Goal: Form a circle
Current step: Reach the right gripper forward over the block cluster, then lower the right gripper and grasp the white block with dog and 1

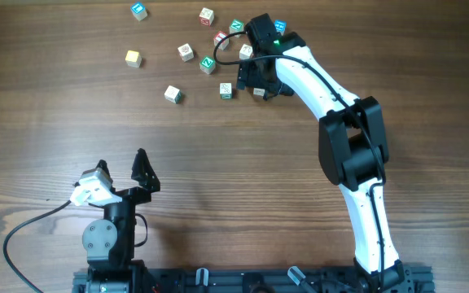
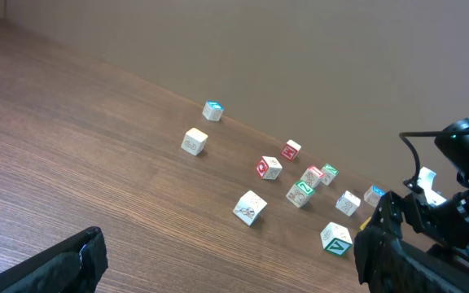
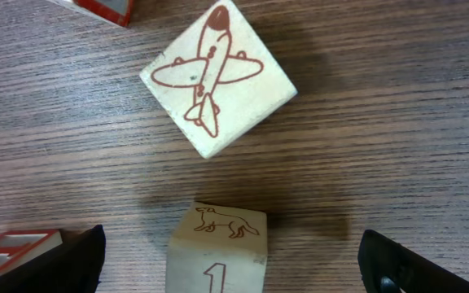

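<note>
No circle shows in any view; small whitish cubes lie loose across the far table, among them a green-marked cube (image 1: 225,90) and a tan cube (image 1: 133,59). My right gripper (image 1: 260,84) hangs over the right part of the scatter, open. In its wrist view a cube with a dog drawing and a "1" (image 3: 216,248) sits on the wood between the spread fingers of the right gripper (image 3: 230,273), apart from both. An airplane cube (image 3: 218,77) lies just beyond it. My left gripper (image 1: 122,169) stays near the front edge, open and empty (image 2: 230,264).
A blue-marked cube (image 1: 139,10) and another blue one (image 1: 279,27) lie at the far edge. A red-and-white cube (image 3: 15,244) sits beside the right gripper's left finger. From the left wrist, the right arm (image 2: 454,179) stands beside the green-marked cube (image 2: 335,237).
</note>
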`<action>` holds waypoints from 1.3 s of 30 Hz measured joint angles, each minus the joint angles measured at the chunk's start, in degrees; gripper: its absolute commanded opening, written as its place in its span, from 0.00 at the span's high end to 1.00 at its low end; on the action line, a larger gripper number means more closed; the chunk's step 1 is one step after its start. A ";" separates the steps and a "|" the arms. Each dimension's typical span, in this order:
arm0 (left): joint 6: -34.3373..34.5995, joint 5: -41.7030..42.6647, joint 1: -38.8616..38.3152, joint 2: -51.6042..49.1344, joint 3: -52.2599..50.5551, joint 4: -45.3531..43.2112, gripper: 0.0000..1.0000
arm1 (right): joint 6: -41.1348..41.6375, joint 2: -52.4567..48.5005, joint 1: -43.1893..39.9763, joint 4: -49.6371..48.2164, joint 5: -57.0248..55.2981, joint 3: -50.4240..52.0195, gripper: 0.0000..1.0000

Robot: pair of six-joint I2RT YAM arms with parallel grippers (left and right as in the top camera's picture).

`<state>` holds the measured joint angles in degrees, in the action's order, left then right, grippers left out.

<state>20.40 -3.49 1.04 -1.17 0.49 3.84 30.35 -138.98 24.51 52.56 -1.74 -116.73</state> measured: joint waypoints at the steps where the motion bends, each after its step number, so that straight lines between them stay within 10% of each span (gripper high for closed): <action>1: 0.00 0.00 0.00 0.00 0.00 0.00 0.00 | -0.04 0.00 0.00 -0.37 0.24 0.00 0.34; 8: 0.00 0.00 0.00 0.00 0.00 0.00 0.00 | -1.55 0.00 0.00 -0.94 0.39 0.00 0.54; 39: 0.00 0.00 0.00 0.00 0.00 0.00 0.00 | -3.21 0.98 0.74 1.84 -0.94 -0.09 0.64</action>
<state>20.40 -3.49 1.04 -1.17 0.49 3.84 27.14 -137.99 25.26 54.39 -2.68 -116.81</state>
